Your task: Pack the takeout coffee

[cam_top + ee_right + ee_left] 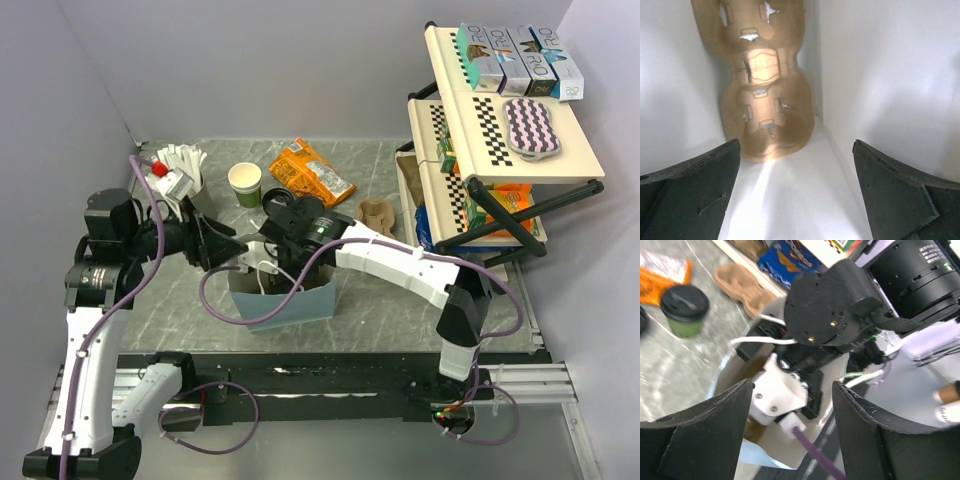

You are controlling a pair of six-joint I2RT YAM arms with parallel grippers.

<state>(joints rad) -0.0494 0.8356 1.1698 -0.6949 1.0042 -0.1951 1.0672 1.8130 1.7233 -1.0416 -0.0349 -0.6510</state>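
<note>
The right hand (796,150) is down inside the paper bag (300,305), fingers apart with nothing between them, above a cardboard cup carrier (765,100) lying on the bag's floor. The left hand (792,385) hovers at the bag's mouth, fingers also apart and gripping nothing. The takeout coffee (685,307) stands upright on the table (670,365), at the upper left of the left wrist view, outside the bag. The carrier seems placed; next the right hand should rise clear, take the coffee upright, and lower it into a carrier socket.
</note>
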